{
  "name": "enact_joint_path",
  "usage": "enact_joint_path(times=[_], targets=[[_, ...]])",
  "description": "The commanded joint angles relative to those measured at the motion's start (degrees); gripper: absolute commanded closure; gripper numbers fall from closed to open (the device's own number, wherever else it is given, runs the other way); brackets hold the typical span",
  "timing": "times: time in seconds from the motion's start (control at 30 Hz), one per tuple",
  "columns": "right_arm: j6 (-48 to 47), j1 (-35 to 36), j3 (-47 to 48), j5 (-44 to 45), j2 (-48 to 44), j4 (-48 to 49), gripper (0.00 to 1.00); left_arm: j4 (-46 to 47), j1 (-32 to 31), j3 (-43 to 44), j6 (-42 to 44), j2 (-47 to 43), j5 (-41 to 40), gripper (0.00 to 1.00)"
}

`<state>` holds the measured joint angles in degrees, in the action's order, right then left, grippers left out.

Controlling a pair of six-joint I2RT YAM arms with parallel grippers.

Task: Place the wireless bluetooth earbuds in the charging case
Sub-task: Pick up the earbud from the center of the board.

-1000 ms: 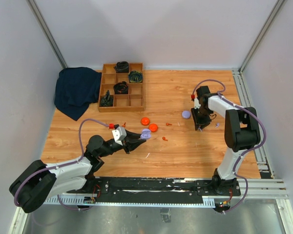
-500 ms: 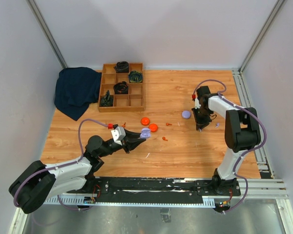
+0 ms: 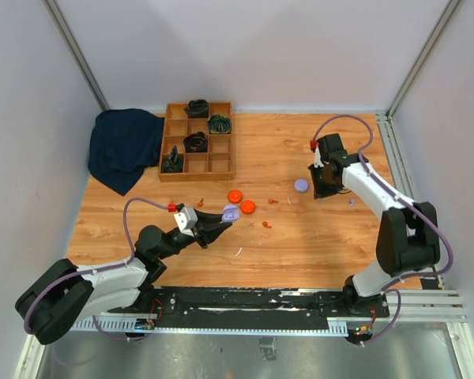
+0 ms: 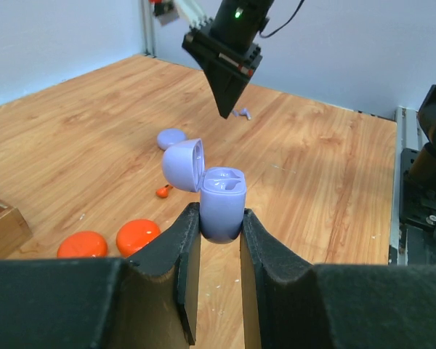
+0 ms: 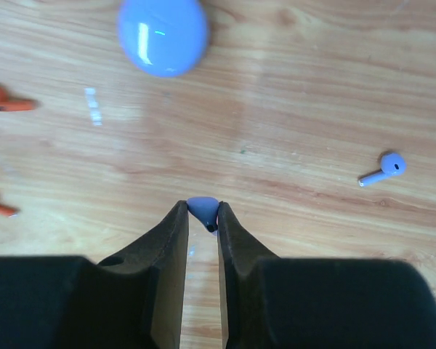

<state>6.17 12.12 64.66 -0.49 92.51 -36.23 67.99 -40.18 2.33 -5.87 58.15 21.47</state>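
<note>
Wooden table (image 3: 300, 237), open lilac charging case (image 4: 222, 207), tray (image 3: 196, 177) holding dark items (image 3: 196, 107)

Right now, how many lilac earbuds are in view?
2. One lilac earbud is pinched in the right gripper; the other lies loose on the table nearby, to the gripper's right. Others may be hidden behind the arms.

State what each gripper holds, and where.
Left gripper: open lilac charging case, clamped by its base's sides. Right gripper: lilac earbud, pinched between the fingertips, rounded end showing.
</note>
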Motion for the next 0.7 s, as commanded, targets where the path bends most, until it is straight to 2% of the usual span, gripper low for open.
enact_joint_path(times=[0.0, 0.37, 0.67], targets=[[3.5, 5.1, 0.2, 2.4, -7.9, 1.5, 0.85, 6.6, 0.3, -0.5, 0.1, 0.6, -1.9, 1.0], [9.4, 20.7, 1.8, 8.2, -23.7, 6.6, 0.83, 7.7, 0.4, 2.0, 2.4, 0.9, -2.8, 1.0], [12.3, 35.5, 0.9, 14.9, -31.3, 14.2, 0.81, 12.5, 0.4, 3.2, 4.3, 2.9, -4.1, 1.0]])
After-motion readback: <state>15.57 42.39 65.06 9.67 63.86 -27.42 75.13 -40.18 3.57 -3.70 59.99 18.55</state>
